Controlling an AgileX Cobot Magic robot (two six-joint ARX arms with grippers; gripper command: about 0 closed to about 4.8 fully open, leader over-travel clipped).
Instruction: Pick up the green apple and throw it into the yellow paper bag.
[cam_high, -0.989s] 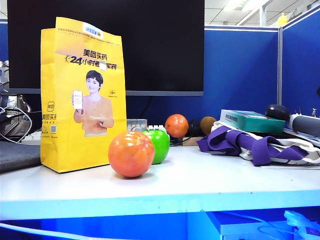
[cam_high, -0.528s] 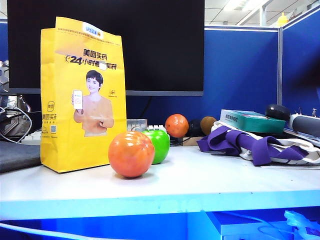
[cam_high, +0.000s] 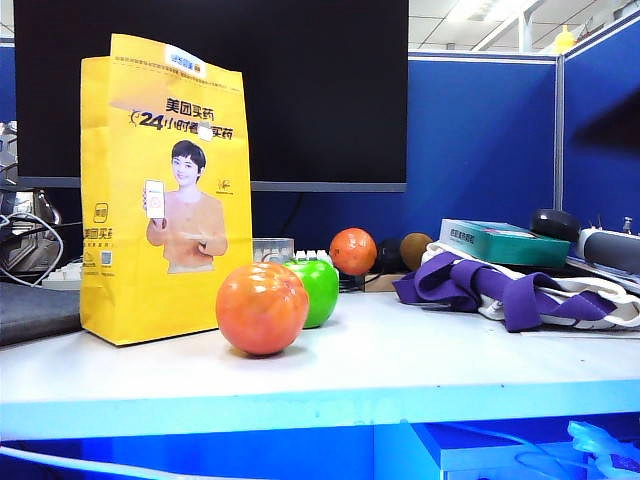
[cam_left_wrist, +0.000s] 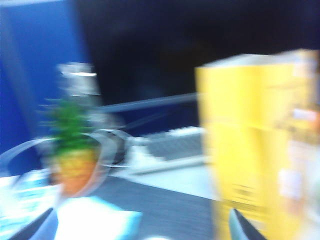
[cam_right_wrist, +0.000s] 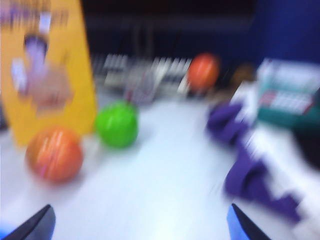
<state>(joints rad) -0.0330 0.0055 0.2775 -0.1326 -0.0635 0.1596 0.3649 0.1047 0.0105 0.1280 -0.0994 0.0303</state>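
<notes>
since it looks glossy, apple: green apple (cam_right_wrist: 116, 124) likely light, slick; grip its widest middle
left gripper (cam_left_wrist: 142, 226): spread, empty
right gripper (cam_right_wrist: 140, 222): spread, empty

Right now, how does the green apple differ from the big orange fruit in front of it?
The green apple is bright green; the orange-red fruit is orange with pale streaks. In the exterior view the apple sits farther back, partly hidden behind the fruit, which shows whole. The apple lies nearer the yellow paper bag. Both are round, glossy and resting on the table, untouched by either gripper.

both pincers (cam_left_wrist: 145, 227) (cam_right_wrist: 140, 222) agape (blurred)
</notes>
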